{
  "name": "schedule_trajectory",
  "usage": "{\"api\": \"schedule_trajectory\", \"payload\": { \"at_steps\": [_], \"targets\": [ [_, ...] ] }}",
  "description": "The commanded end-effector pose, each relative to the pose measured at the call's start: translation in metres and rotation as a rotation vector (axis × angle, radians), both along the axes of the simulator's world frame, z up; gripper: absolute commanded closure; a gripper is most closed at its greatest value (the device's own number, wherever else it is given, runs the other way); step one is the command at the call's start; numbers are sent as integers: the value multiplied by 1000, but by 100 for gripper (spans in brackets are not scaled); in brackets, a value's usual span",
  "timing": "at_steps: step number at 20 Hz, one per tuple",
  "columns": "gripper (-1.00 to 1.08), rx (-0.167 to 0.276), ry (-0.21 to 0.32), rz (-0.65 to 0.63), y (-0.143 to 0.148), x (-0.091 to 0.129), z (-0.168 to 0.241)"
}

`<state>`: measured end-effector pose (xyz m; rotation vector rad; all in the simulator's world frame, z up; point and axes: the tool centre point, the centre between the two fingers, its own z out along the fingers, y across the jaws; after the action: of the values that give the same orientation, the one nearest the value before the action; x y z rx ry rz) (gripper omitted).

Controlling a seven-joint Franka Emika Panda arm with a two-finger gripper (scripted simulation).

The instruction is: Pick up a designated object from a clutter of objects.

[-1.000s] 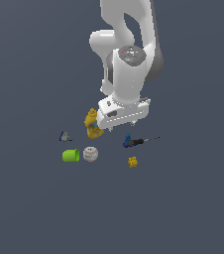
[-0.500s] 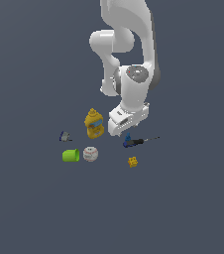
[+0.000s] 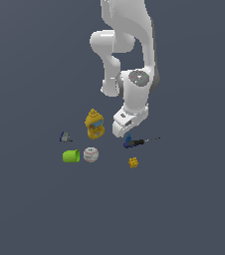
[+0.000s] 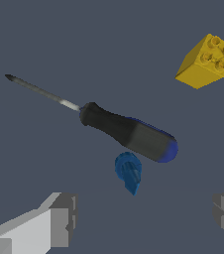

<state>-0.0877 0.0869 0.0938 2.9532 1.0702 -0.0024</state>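
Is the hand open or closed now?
Open: in the wrist view the hand shows its two fingers wide apart, nothing between them.

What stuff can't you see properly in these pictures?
- Exterior view: the grey-blue bit is too small to tell its shape.
- Wrist view: the rear parts of the fingers are cut off by the picture's edge.
- Wrist view: the yellow bottle, green cup and baseball lie outside the picture.

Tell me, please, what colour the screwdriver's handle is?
The screwdriver handle is black with a blue end, clearest in the wrist view.
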Motion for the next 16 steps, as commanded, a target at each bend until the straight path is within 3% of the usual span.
{"api": "schedule_trajectory", "payload": {
  "at_steps": [1, 16],
  "targets": [
    [-92, 1, -1, 7, 1, -1, -1],
    [-92, 1, -1, 7, 1, -2, -42]
  ]
}}
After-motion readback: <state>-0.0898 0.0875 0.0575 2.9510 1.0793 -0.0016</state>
